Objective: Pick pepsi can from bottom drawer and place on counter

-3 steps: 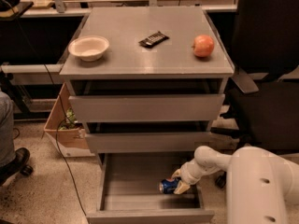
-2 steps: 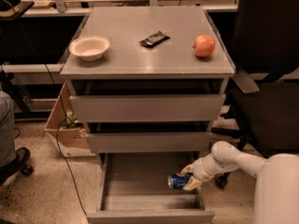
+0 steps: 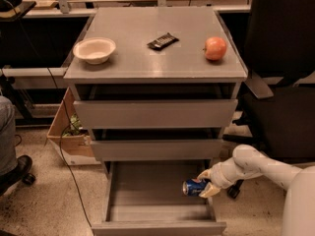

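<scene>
The blue pepsi can (image 3: 193, 187) lies on its side, held in my gripper (image 3: 205, 183) at the right side of the open bottom drawer (image 3: 157, 225). My gripper's fingers close on the can's right end, and the can hangs just above the drawer floor near the right wall. My white arm (image 3: 256, 163) reaches in from the lower right. The grey counter (image 3: 157, 58) is the cabinet's top, well above the gripper.
On the counter stand a white bowl (image 3: 94, 50), a dark snack bar (image 3: 162, 41) and a red apple (image 3: 215, 48). Two shallower drawers (image 3: 155, 113) sit shut above. A black chair (image 3: 283, 82) stands at the right, a cardboard box (image 3: 69, 132) at the left.
My gripper has lifted the can off the drawer floor and moved it right and slightly up. My arm has pulled back toward the right.
</scene>
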